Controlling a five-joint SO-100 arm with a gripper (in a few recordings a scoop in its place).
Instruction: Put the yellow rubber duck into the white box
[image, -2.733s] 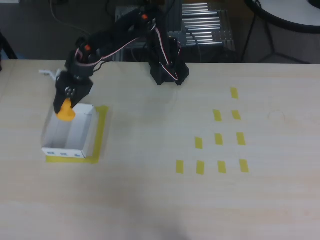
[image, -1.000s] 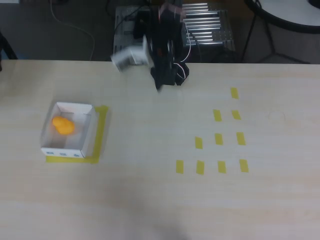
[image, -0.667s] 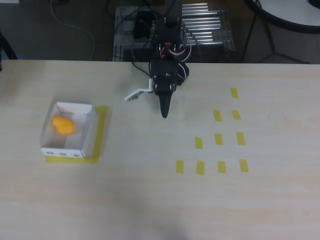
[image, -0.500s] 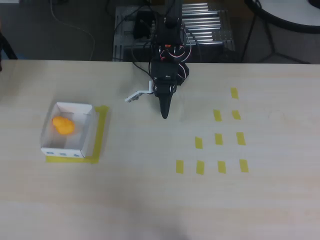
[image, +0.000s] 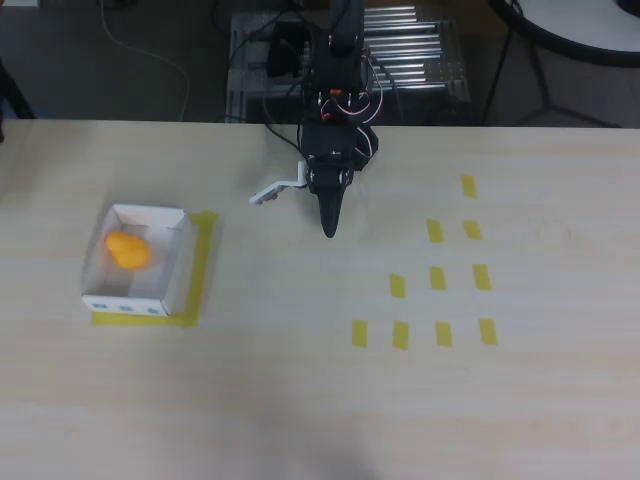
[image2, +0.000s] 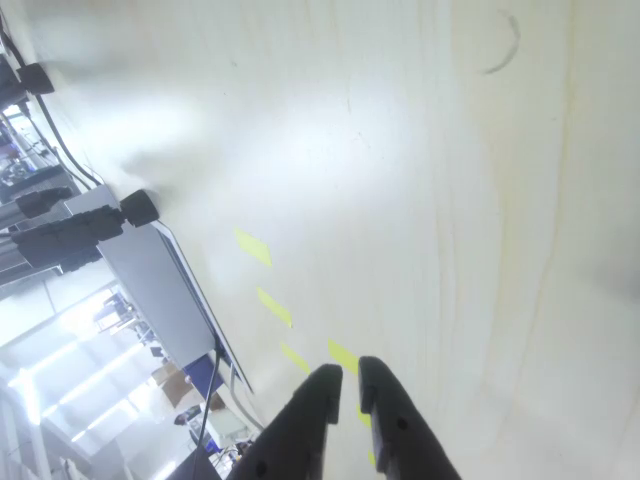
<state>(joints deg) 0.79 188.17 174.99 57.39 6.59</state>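
The yellow rubber duck (image: 126, 250) lies inside the white box (image: 168, 283) at the table's left in the overhead view, resting toward the box's far half. My gripper (image: 328, 226) is folded back near the arm's base at the table's far middle, well to the right of the box, pointing down toward the table. In the wrist view the two dark fingertips (image2: 322, 384) sit close together with only a thin gap, and my gripper (image2: 345, 379) holds nothing.
A yellow tape frame (image: 203, 262) borders the box. Several short yellow tape strips (image: 437, 278) lie on the right half of the table. The arm's base (image: 338, 140) stands at the far edge, with cables and a metal rack behind it.
The arm let go of the duck over the box, swung right and folded back to its base. Over the last half second nothing has moved.
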